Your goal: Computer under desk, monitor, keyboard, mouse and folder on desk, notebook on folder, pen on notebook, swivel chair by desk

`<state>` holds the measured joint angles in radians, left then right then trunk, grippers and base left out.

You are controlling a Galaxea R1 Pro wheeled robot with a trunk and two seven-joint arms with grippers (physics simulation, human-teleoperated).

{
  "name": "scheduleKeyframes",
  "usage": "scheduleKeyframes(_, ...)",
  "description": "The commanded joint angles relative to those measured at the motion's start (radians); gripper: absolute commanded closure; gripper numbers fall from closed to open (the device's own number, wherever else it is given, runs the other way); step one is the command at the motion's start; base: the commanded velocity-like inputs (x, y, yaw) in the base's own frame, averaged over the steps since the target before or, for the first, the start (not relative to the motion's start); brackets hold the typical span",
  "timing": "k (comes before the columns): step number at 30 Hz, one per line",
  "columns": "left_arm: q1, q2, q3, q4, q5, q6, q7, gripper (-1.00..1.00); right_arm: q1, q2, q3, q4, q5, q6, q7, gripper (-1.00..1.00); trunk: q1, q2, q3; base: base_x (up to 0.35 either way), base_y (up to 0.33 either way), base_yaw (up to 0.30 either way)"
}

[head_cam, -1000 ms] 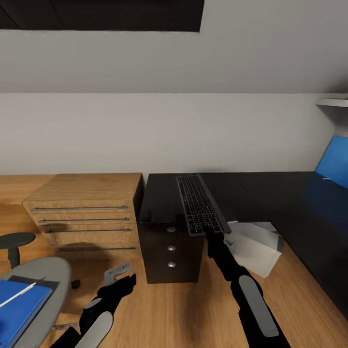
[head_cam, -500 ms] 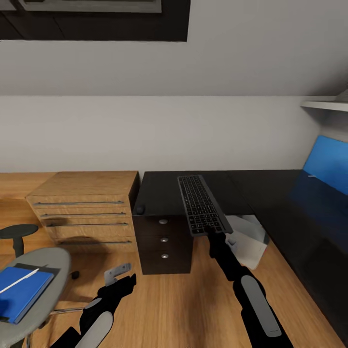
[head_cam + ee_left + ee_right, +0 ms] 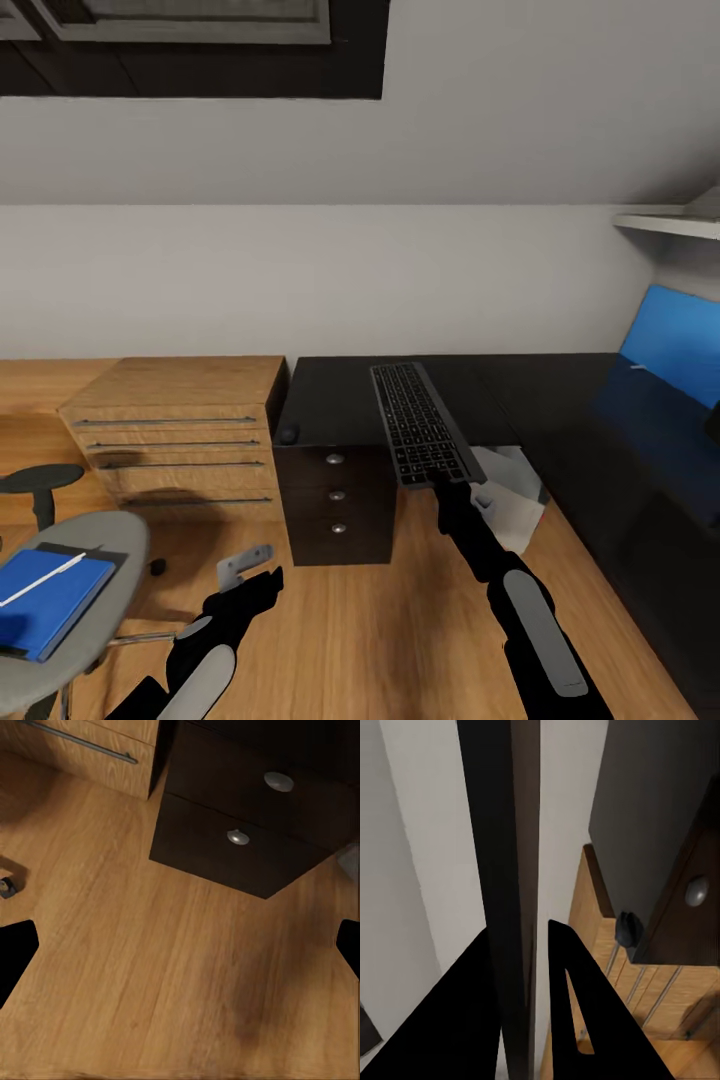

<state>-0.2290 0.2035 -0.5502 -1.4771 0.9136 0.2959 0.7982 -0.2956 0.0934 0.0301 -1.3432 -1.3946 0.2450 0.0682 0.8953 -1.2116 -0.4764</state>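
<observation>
One keyboard (image 3: 421,423) pinched at its near end by right gripper (image 3: 443,486) above the desk (image 3: 560,400); left gripper (image 3: 245,572) spread, holding nothing.

I am in a home study corner: black desk (image 3: 560,400) at one o'clock, wooden drawer cabinet (image 3: 175,430) at eleven, swivel chair (image 3: 70,590) at eight.

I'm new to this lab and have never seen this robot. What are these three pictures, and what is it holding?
It is a simulated two-armed robot. The large picture looks down from its head; the other two come from cameras by each gripper. The right gripper holds a keyboard by one end, above the black desk. The left gripper is open and empty over the wooden floor. At the head view's lower left, a blue folder with a pen lies on the swivel chair.
</observation>
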Motion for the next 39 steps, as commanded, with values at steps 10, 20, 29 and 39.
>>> scheduleKeyframes(10, -0.001, 0.002, -0.002, -0.002, 0.005, 0.003, 0.007, -1.0, 0.0, 0.0, -0.001, 0.0, -0.008, 0.005, 0.004, 1.0, -0.039, 0.07, 0.03, -0.162, -0.045, 0.0)
scheduleKeyframes(20, -0.001, 0.002, -0.002, -0.002, 0.005, 0.003, 0.006, -1.0, 0.0, 0.0, -0.001, -0.029, -0.007, 0.004, 0.004, 1.0, -0.077, 0.14, 0.062, -0.324, -0.001, 0.0)
scheduleKeyframes(29, -0.001, 0.001, -0.003, -0.002, 0.004, 0.004, 0.007, -1.0, 0.007, 0.0, -0.002, -0.044, -0.006, 0.004, 0.003, 1.0, -0.112, 0.203, 0.09, -0.333, -0.068, 0.0)
scheduleKeyframes(39, -0.001, -0.001, -0.005, -0.002, 0.004, 0.005, 0.007, -1.0, 0.008, -0.014, -0.003, -0.045, -0.019, 0.005, 0.002, 1.0, -0.15, 0.273, 0.121, -0.286, -0.235, 0.0)
